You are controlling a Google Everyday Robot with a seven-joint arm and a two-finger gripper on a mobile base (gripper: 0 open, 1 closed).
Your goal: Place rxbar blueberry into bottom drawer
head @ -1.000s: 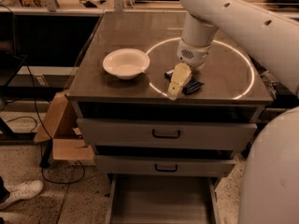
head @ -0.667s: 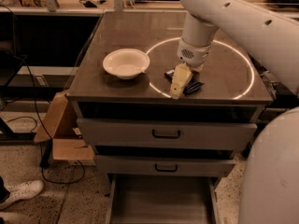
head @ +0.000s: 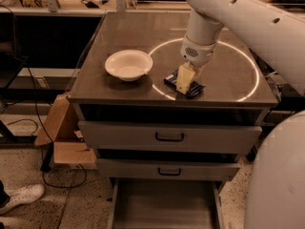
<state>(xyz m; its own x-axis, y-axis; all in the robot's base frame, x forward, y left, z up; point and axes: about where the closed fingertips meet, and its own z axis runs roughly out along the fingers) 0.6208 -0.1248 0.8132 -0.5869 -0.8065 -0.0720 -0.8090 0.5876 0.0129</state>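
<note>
At the front edge of the dark cabinet top [head: 224, 56], right of its middle, the gripper [head: 184, 83] of a white robot arm [head: 238, 18] is seen lowered onto the rxbar blueberry [head: 196, 88]. The dark blue bar is laid flat and askew to the front edge, with one end showing to the left of the pale gripper and the other to its right. The middle of the bar is hidden by the gripper. Whether the jaws are apart, together or clamped on the bar cannot be told.

A bright ring of light [head: 251, 75] is cast over the right half of the top, and the bar lies just inside its front arc. A white bowl [head: 128, 65] is set upright left of the bar, near it but apart from it, just outside the ring.

Below the top, two grey drawers with dark handles, the upper [head: 119, 136] and the middle [head: 128, 169], are shown pushed in. The bottom drawer [head: 164, 206] is pulled out toward the camera, and its grey floor is seen between pale side rails.

On the speckled floor to the left of the cabinet, a cardboard box [head: 64, 132] is leaned against its side, and a white shoe [head: 21, 197] is seen near the lower left corner.
</note>
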